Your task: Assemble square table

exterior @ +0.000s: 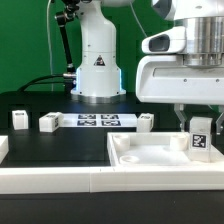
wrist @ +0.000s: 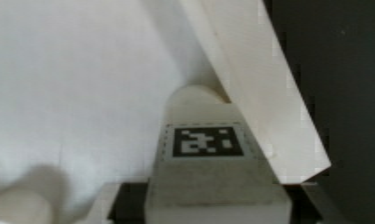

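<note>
**Leg one at the corner, three waiting**

Gripper (exterior: 199, 126) is down over the table top (exterior: 140, 152), at its corner on the exterior view's right. The fingers look clamped on a tagged leg (exterior: 200, 144), one on each side of it. The leg is upright with its tag facing the camera. In the wrist view the same leg stands close against the raised rim (wrist: 255, 90), which runs slantwise past it. I cannot tell from either view whether the foot of the leg is seated in the top or only resting on it.

Three loose legs (exterior: 20, 120) (exterior: 48, 122) (exterior: 146, 122) lie on the black bench (exterior: 60, 142) behind the table top. Two are at the exterior view's left, well apart from it, and one is just behind its back rim. The marker board (exterior: 97, 121) lies between them.

Progress: early. No leg shows as fixed at any other corner of the top.

Done, by my judgement: first leg picked up and brought to its corner.

Left:
- fasten this leg
- fetch and fit the other three

Watch:
- the leg is tight against the rim, so it could bind or tip if it is driven in off-line
</note>
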{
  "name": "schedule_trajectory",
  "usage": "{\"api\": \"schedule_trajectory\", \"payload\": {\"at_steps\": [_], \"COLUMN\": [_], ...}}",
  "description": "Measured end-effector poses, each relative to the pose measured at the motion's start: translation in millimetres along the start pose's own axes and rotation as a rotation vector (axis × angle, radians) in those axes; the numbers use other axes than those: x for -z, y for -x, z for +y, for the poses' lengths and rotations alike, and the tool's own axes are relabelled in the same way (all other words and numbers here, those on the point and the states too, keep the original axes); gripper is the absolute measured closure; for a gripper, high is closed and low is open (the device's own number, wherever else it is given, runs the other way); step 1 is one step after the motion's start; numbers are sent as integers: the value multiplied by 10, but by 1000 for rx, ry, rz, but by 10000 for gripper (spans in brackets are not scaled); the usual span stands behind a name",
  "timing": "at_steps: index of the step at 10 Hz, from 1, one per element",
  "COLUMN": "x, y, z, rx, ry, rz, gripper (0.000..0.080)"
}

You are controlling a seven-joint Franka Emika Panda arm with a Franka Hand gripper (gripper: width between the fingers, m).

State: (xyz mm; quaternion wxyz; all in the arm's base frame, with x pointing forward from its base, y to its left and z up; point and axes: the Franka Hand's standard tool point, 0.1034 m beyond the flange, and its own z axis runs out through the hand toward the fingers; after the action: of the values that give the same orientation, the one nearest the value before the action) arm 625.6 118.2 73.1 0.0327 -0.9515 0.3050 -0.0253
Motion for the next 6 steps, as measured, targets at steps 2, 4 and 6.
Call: {"api": "schedule_trajectory", "payload": {"at_steps": [2, 4, 6], "x": [-1, -10, -9], "y": [4, 12, 26], "z": [1, -9, -23], "rx": [-195, -358, -551], "ry": [-1, -8, -7], "rz": [-4, 6, 8], "gripper": [511, 511, 510]}}
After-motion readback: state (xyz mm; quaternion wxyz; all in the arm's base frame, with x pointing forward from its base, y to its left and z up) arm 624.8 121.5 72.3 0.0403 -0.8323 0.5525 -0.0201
